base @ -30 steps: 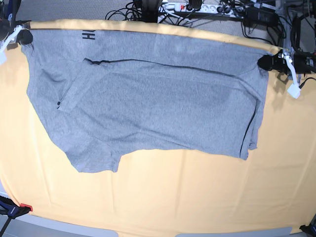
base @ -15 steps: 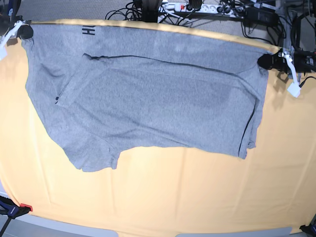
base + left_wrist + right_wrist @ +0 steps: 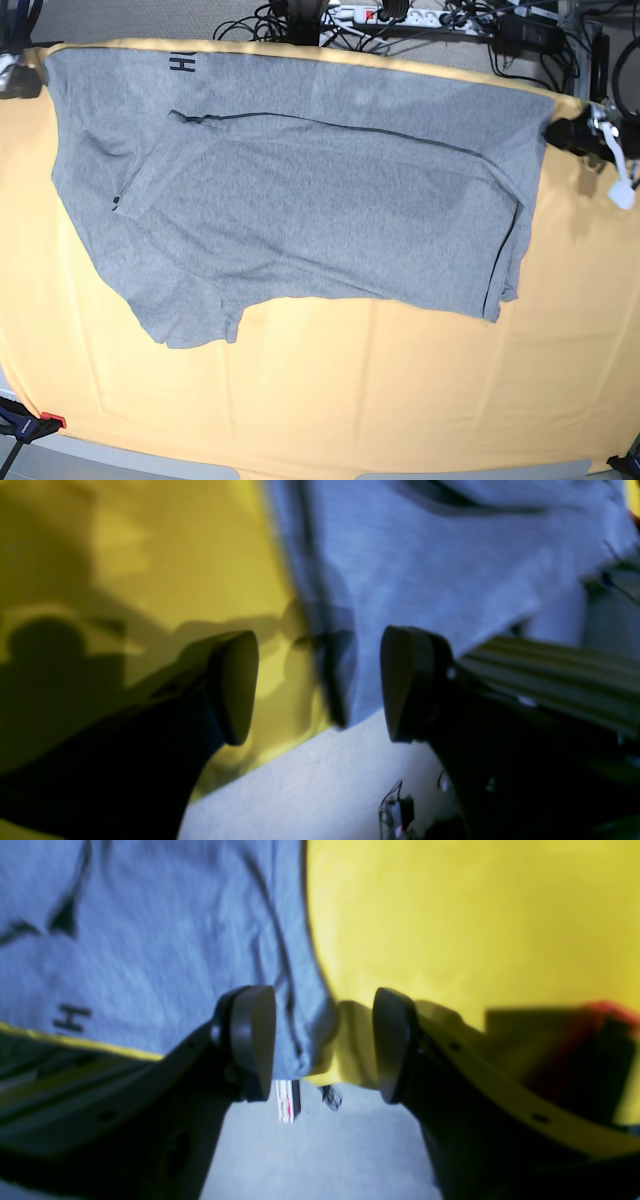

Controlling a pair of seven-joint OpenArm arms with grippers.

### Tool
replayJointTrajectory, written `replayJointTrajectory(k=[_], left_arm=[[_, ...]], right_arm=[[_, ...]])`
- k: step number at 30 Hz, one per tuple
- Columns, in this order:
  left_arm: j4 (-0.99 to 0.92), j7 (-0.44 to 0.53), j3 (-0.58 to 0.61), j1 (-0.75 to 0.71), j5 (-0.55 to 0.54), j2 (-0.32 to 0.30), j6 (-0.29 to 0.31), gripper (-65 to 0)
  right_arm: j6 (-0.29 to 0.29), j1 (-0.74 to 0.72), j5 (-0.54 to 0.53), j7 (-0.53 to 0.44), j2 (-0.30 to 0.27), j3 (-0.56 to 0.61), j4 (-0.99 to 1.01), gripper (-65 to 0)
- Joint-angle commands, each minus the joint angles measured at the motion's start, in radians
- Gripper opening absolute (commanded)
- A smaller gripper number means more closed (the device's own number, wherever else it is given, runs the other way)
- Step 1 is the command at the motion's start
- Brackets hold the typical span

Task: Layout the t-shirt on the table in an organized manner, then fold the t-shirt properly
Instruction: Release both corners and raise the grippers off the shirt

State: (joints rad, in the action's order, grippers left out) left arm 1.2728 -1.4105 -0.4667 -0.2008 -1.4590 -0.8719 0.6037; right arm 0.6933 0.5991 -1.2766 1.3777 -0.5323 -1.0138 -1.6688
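The t-shirt (image 3: 300,200) lies spread along the table's (image 3: 400,400) far edge, long axis running left to right, black lettering near the far-left corner; the left gripper (image 3: 320,685) and right gripper (image 3: 324,1042) both stand released, holding nothing, at the shirt's far corners.

A robotics lab: cloth-covered table (image 3: 330,400), tangled cables (image 3: 260,22) and power strips (image 3: 385,12) behind.

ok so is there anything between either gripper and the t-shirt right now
Nothing visible. The left gripper and the right gripper both stand open at the far corners of the t-shirt, with the shirt's edge, the bare table cloth and the floor beyond the table showing between their fingers. Cables lie beyond the table's far edge, clear of both.
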Motion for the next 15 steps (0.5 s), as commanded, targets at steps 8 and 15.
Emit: replayJointTrajectory(k=[8,15], left_arm=[[0.01,0.014,-0.24,0.16,-0.025,-0.039,0.041,-24.7],[0.01,0.197,-0.25,0.303,0.269,-0.006,-0.029,-24.7]], right_arm=[[0.005,0.002,-0.098,-0.011,-0.034,-0.127,-0.014,-31.6],[0.005,0.002,-0.174,-0.011,-0.033,-0.125,-0.014,-31.6]])
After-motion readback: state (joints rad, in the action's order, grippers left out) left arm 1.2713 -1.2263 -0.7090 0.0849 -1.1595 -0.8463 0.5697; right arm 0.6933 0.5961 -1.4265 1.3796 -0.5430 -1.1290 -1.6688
